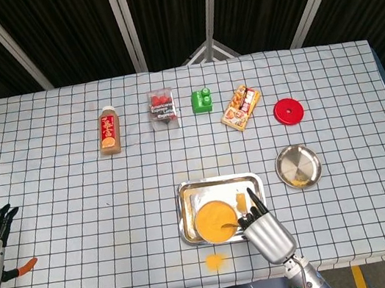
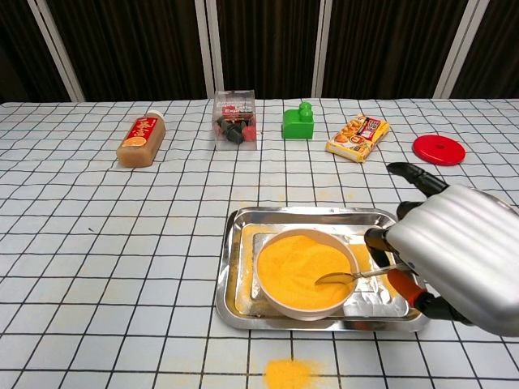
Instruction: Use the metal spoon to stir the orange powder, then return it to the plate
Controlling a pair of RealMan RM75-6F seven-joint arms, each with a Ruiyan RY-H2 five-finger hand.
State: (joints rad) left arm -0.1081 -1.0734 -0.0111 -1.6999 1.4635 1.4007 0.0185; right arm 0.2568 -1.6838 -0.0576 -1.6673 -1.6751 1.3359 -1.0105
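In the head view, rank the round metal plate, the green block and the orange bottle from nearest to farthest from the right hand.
Measured from the right hand, head view:
1. Round metal plate, just to the hand's upper right.
2. Green block, in the far row, above the tray.
3. Orange bottle, far row, well to the left.

Lighting: bright, even, from overhead; shadows short and soft. Backdrop dark. Glare: mild sheen on the metal tray (image 2: 235, 243) and right robot hand (image 2: 454, 251). Focus: sharp across the table (image 1: 63, 211); no motion blur.

right hand (image 2: 458, 255) holding metal spoon (image 2: 350, 276), bowl (image 2: 306, 273) of orange powder (image 2: 296, 266), tray (image 2: 235, 301)
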